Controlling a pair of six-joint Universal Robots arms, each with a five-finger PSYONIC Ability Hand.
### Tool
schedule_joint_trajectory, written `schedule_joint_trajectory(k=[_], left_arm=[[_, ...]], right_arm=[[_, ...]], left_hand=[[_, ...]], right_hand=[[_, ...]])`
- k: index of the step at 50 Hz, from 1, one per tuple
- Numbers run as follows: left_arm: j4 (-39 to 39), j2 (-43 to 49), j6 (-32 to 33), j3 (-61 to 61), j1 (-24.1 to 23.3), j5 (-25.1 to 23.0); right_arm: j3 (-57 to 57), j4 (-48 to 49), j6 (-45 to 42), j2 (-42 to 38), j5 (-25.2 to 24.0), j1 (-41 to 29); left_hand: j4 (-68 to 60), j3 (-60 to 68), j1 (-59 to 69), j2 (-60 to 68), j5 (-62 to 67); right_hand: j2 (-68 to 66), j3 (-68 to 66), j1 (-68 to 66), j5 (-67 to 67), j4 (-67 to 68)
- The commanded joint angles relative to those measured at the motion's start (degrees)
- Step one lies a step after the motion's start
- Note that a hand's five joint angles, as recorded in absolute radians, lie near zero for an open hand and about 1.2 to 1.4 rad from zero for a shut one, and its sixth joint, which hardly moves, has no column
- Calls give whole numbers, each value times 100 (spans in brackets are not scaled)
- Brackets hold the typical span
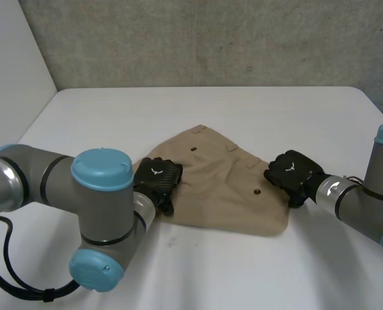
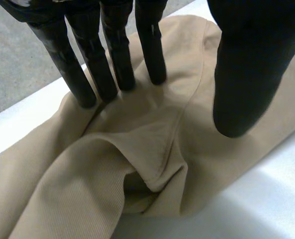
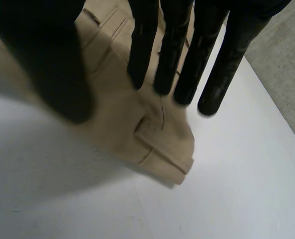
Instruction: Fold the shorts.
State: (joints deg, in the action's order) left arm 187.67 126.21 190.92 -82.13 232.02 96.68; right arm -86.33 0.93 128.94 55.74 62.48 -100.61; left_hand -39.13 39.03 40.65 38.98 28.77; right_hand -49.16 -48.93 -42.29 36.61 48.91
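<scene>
tan shorts (image 1: 223, 187) lie mid counter (image 1: 210, 110), looking part folded, with a bunched ridge of cloth under the left palm. left robot hand (image 1: 155, 179) is on the shorts' left edge, fingers (image 2: 112, 59) straight with tips down on the cloth and thumb (image 2: 246, 74) spread off to the side; open, gripping nothing. right robot hand (image 1: 293, 173) is at the opposite end over the waistband corner, by a belt loop (image 3: 152, 127). its fingers (image 3: 187, 59) are straight and its thumb (image 3: 52, 64) is wide apart; also open and holding nothing, contact with the cloth unclear. hands at both ends likely to pin or flatten the cloth, or line up grips for the next fold. that ridge probably needs smoothing or the fold comes out lumpy.
</scene>
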Motion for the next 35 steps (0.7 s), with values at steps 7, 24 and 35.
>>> schedule_joint_trajectory(k=[7,24,35], left_arm=[[-230,-26,7,189,-51,0],[-485,-1512,-20,830,1021,-510],[-582,-1415,-572,383,705,-510]], right_arm=[[63,-66,867,471,-438,190],[230,-2211,2151,2397,-711,51],[1425,-920,4561,1818,860,-1364]], left_hand=[[-4087,4097,3935,4102,4123],[-4087,4097,3935,4102,4123],[143,-134,-295,-129,-107]], right_hand=[[-3084,-3107,-3771,3339,3109],[-3084,-3107,-3771,3339,3109],[-3084,-3107,-3771,3339,3109]])
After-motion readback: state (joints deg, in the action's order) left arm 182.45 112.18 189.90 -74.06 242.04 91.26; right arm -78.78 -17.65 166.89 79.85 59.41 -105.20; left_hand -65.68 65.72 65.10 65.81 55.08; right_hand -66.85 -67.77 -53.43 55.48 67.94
